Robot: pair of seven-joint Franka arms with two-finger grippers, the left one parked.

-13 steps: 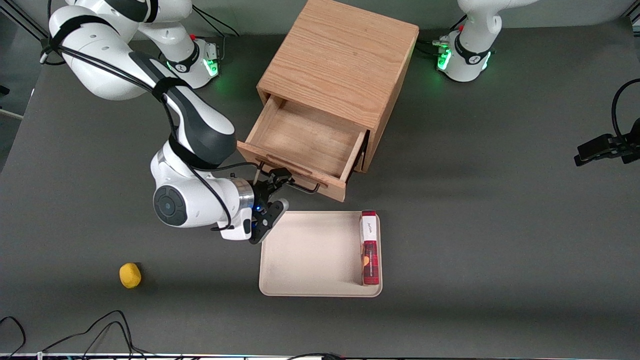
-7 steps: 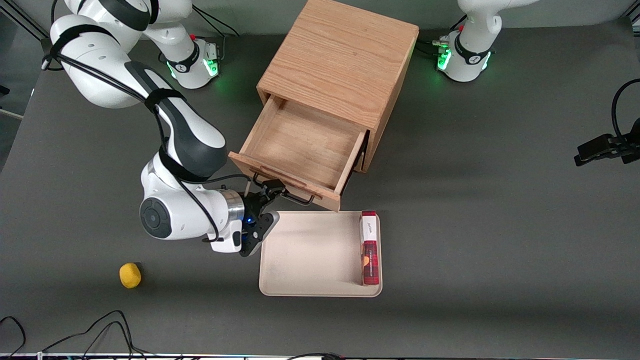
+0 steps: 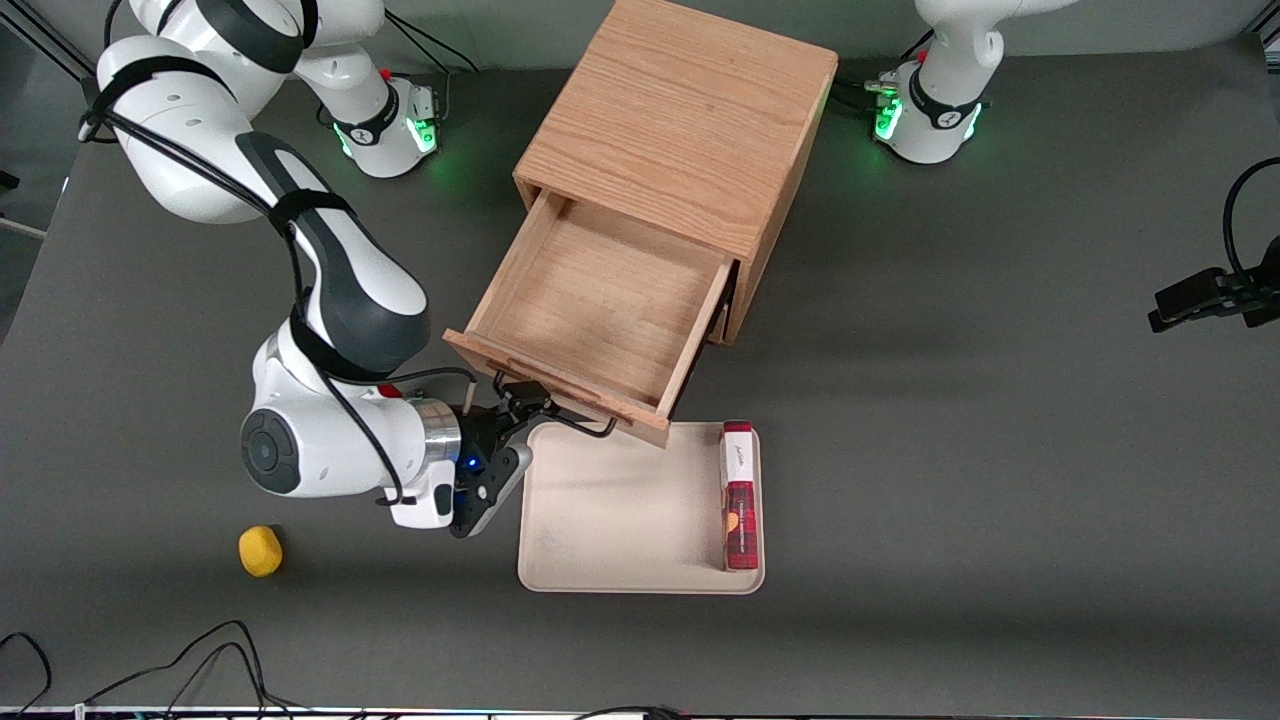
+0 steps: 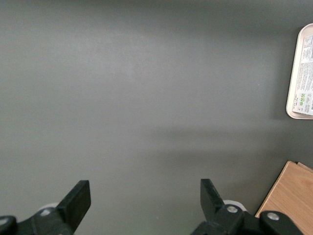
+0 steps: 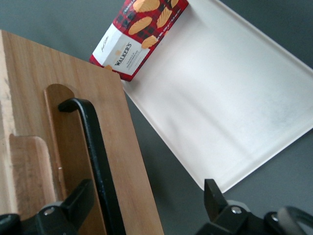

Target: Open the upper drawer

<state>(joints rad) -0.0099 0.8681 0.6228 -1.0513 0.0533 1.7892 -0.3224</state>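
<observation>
Pulled farther out since earlier: upper drawer (image 3: 590,310), overhanging tray (image 3: 620,520) | hand (image 3: 508,420) fingers apart astride black handle (image 5: 95,161) | cookie box (image 5: 139,34) label readable only from wrist | lemon (image 3: 260,551) nearby on tabletop (image 3: 1000,450)

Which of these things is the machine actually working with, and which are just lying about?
In use: upper drawer, pulled well out; its black handle; end effector at that handle.

Lying about: beige tray, Walkers shortbread box on it, yellow lemon-like object.
</observation>
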